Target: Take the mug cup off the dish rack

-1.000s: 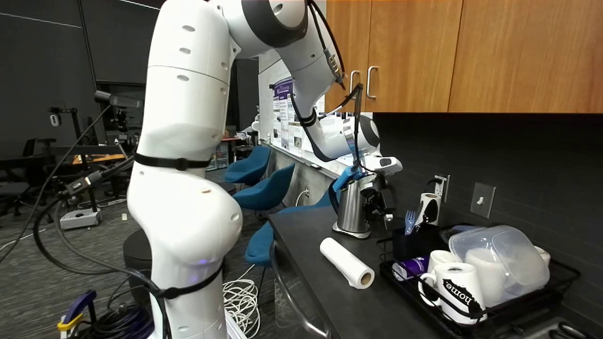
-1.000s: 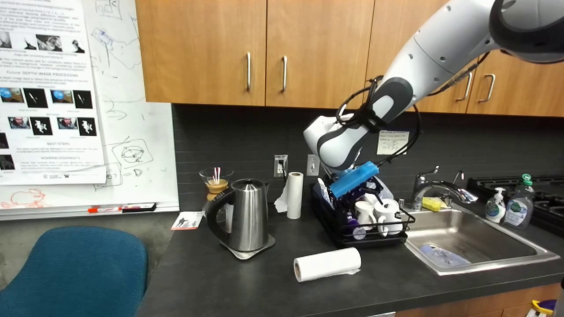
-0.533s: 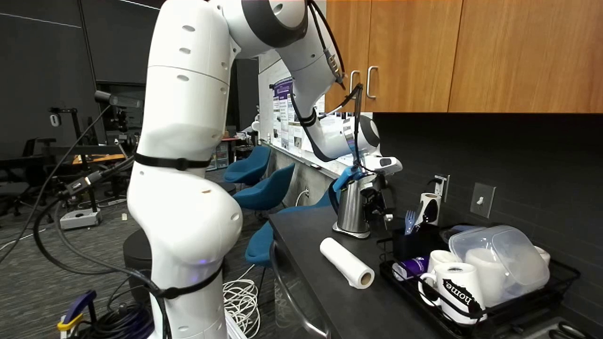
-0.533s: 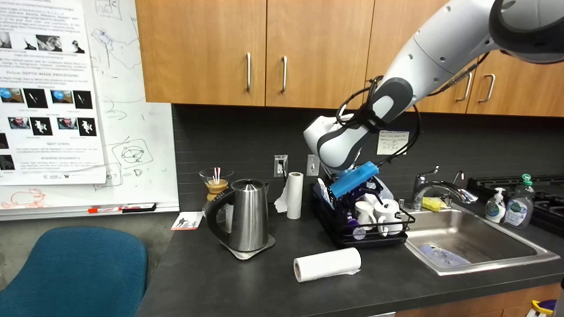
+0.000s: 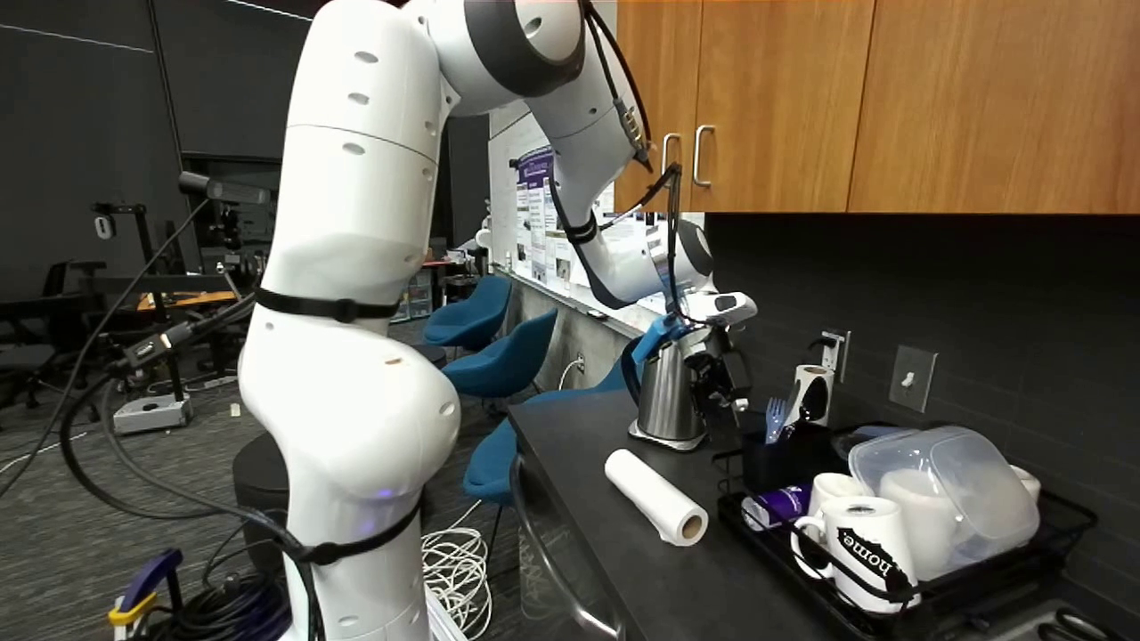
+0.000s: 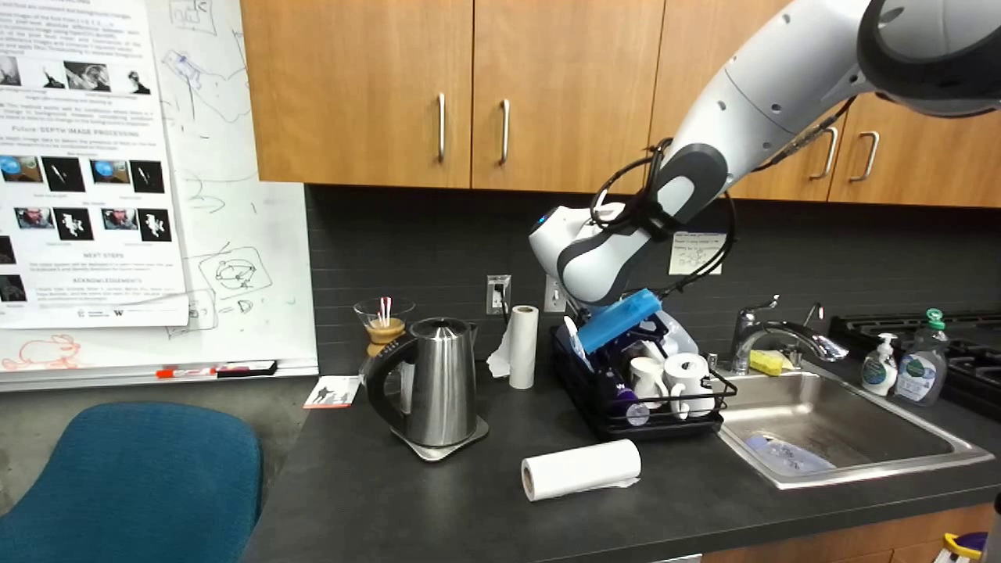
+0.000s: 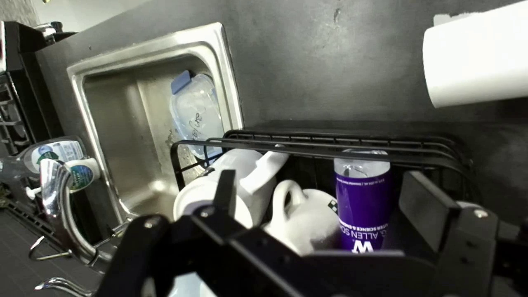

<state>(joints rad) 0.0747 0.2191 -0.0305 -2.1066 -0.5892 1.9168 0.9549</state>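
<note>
The mug cup is white with a black "home" patch. It sits in the dish rack in both exterior views (image 5: 868,554) (image 6: 688,383) and left of centre in the wrist view (image 7: 237,165), partly behind a finger. The black dish rack (image 6: 661,428) stands beside the sink; its wire rim shows in the wrist view (image 7: 313,152). My gripper (image 7: 328,198) is open and empty above the rack. Its fingers straddle the view of a second white mug (image 7: 309,214) with a checkered mark and a purple can (image 7: 363,194). In an exterior view, the gripper (image 5: 723,392) hangs before the kettle.
A clear plastic container (image 5: 980,499) leans over cups in the rack. A paper towel roll (image 6: 583,469) lies on the counter; another (image 6: 522,348) stands upright by the rack. A steel kettle (image 6: 443,383) and the sink (image 6: 884,469) flank it. Wooden cabinets (image 6: 563,94) hang above.
The arm and gripper have shifted slightly left in an exterior view over the last half second, uncovering more of the mug cup's top. The mugs and rack have not moved.
</note>
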